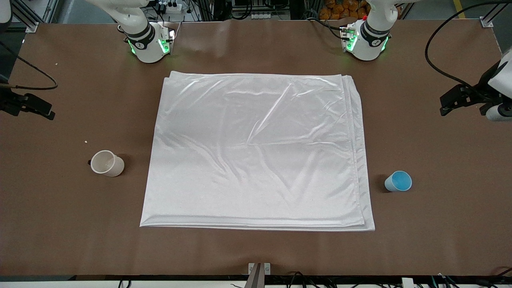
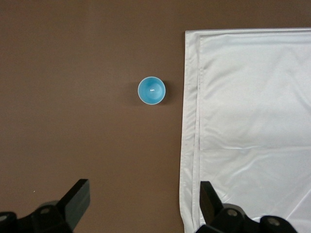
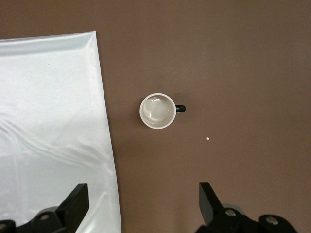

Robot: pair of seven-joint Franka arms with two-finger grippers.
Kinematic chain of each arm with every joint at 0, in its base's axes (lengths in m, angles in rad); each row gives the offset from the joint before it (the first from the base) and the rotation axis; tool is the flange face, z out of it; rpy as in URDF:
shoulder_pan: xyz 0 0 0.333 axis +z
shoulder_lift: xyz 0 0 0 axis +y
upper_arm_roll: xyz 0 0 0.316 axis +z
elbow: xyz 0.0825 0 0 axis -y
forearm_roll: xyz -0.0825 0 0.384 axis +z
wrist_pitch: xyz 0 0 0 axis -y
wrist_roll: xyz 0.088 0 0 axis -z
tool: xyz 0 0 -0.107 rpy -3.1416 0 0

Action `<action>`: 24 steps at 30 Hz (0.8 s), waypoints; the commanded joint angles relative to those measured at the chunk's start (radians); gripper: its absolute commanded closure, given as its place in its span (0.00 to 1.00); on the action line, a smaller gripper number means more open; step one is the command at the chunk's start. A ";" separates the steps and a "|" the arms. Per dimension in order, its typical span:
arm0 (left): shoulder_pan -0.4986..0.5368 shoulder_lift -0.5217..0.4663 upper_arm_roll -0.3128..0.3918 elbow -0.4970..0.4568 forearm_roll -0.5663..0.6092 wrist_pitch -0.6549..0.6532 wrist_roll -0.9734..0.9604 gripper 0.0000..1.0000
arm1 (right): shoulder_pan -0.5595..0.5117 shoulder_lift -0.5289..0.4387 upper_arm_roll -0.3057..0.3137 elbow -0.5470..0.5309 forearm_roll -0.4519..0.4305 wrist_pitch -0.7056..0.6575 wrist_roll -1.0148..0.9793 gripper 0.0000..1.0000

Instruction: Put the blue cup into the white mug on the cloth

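Nearest the front camera sits the blue cup (image 1: 398,181), upright on the bare brown surface (image 1: 256,252) just off the cloth's (image 1: 256,152) edge, toward the left arm's end. A little farther from that camera, the white mug (image 1: 107,163) stands upright off the other edge, toward the right arm's end, its black handle pointing away from the cloth. Neither is on the fabric yet.

The left gripper (image 2: 141,199) hangs over bare surface by the cloth's edge, near the cup, jaws spread wide and empty. The right gripper (image 3: 141,199) hangs likewise near the mug, jaws wide and empty.

What worries me is the cloth. It looks slick and lies in layers, so a mug set down on a crease could rock or slide, and a jaw brushing low could drag the folds out of shape. The blue cup is light and tapered; a pinch too high or off-centre would probably tip it or squirt it free. The fit into the mug looks close, so a tilted drop could catch the rim and knock the mug over.
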 commanded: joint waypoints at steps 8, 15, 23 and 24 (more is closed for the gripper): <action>0.002 0.030 -0.004 -0.097 0.038 0.140 0.004 0.00 | -0.037 -0.003 0.002 -0.182 0.016 0.188 -0.264 0.00; 0.006 0.075 0.001 -0.104 0.040 0.158 0.004 0.00 | -0.074 0.058 0.002 -0.210 0.016 0.230 -0.491 0.00; 0.029 0.104 0.004 -0.158 0.067 0.248 0.006 0.00 | -0.112 0.156 0.002 -0.210 0.016 0.316 -0.751 0.00; 0.036 0.104 0.004 -0.181 0.069 0.288 0.006 0.00 | -0.118 0.169 0.002 -0.208 0.014 0.326 -0.784 0.00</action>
